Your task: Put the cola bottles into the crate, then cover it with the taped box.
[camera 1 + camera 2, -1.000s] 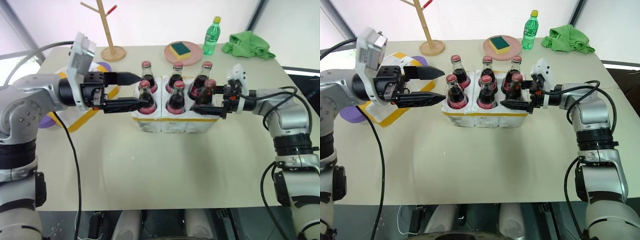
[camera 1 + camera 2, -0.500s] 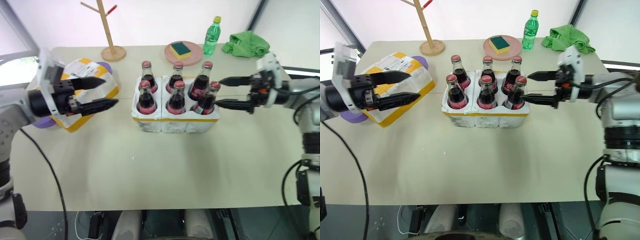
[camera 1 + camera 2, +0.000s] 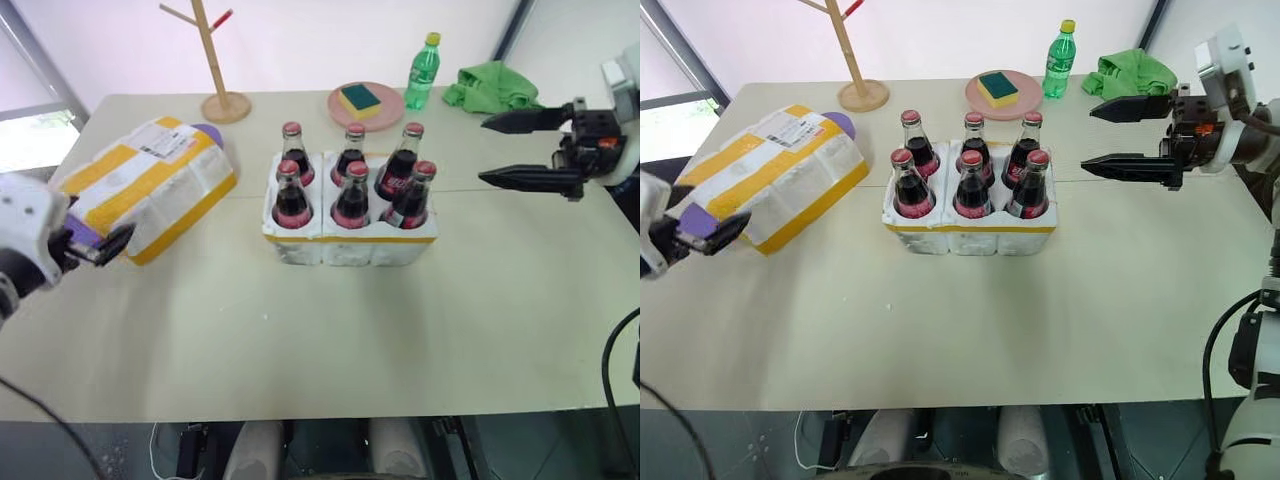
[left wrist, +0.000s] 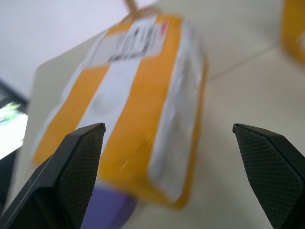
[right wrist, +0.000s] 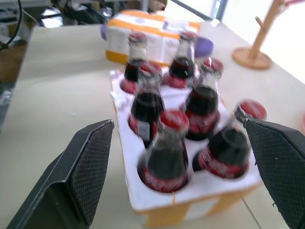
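Six cola bottles stand upright in the wells of the white crate at the table's middle. The front right bottle leans a little. The taped box, yellow-banded with a shipping label, lies tilted at the left, resting on a purple thing. My left gripper is open at the box's near left end, and the left wrist view looks along the box between its fingers. My right gripper hangs open to the right of the crate, above the table, pointing at the bottles.
At the back stand a wooden peg rack, a pink plate with a sponge, a green plastic bottle and a green cloth. Bare table lies in front of the crate.
My left gripper has swung left, from the crate's left bottles to the taped box's near end. My right gripper has drawn back to the right and risen. Both stayed open.
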Available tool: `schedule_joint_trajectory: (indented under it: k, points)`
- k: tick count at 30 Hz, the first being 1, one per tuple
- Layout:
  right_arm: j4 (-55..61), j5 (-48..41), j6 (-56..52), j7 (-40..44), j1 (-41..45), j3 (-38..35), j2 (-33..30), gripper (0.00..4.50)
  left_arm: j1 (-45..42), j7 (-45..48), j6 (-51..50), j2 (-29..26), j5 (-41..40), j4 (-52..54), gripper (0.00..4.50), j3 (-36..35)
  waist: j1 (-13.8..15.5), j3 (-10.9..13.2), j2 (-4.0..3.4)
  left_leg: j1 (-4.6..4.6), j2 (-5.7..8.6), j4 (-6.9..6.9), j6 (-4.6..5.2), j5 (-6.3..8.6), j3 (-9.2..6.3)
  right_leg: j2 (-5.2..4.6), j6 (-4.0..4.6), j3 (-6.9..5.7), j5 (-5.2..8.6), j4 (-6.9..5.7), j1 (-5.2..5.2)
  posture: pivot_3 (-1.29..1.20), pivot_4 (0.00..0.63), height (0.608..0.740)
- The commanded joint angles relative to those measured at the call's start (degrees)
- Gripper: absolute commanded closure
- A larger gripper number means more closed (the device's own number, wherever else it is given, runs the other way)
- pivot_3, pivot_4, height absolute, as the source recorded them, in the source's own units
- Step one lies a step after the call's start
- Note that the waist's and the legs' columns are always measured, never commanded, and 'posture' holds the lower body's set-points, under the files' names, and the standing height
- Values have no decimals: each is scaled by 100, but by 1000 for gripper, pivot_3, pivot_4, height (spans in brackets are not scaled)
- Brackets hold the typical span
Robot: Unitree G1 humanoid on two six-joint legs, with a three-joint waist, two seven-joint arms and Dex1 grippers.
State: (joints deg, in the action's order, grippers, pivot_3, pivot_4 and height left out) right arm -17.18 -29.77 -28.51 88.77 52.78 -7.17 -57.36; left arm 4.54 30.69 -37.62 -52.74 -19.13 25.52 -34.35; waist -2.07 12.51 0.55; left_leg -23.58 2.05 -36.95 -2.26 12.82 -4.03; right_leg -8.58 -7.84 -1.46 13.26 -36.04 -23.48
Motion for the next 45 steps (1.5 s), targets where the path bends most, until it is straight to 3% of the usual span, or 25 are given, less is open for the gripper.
schedule_joint_trajectory:
  k: [1, 8, 13, 19, 30, 42, 45]
  points:
    - [434, -362, -253, 187, 75, -199, -127, 27, 566, -233, 607, -148, 1015, 93, 0, -37, 19, 0, 0, 0, 0, -1, -1, 0, 1, -2, 1, 0, 0, 1, 0, 0, 150, 740]
    - [870, -641, -465, 9, -233, -319, 1, 27, 956, -983, 1180, -244, 2744, -537, 0, 886, 123, -1, 1, -16, -3, 3, -1, 1, 9, -5, 6, 0, -1, 6, -21, 0, 150, 740]
    - [973, -759, -533, -89, -348, -355, 63, 27, 385, -1398, 1471, -277, 3545, -1368, 0, 1746, 150, -3, 4, -81, -2, -11, 0, -1, 8, -3, -5, 0, -22, -5, -84, 0, 150, 740]
    - [1036, -840, -575, -187, -361, -327, 151, 27, -552, -1629, 1796, -137, 4172, -2179, 0, 2692, 135, -3, 4, -84, -1, -7, 1, -2, 11, -1, -9, -1, -24, -8, -90, 0, 150, 740]
    - [1133, -961, -649, -347, -437, -378, 225, 27, -1653, -2090, 1788, 234, 4850, -3510, 0, 3407, 142, -5, 7, -82, 0, -18, 2, -3, 10, 0, -12, -1, -25, -21, -89, 0, 150, 740]
    - [1317, -1086, -671, -508, -665, -440, 250, 27, -2723, -2361, 2165, 415, 4990, -4884, 0, 3771, 132, -7, 10, -80, 2, -22, 1, -5, 10, -1, -17, -1, -29, -26, -86, 0, 150, 740]
    - [1460, -1109, -663, -443, -826, -437, 175, 0, -2824, -2390, 2181, 453, 4999, -5001, 811, 3830, 132, -7, 10, -80, 2, -23, 1, -5, 10, -1, -17, -1, -29, -27, -86, 0, 150, 740]
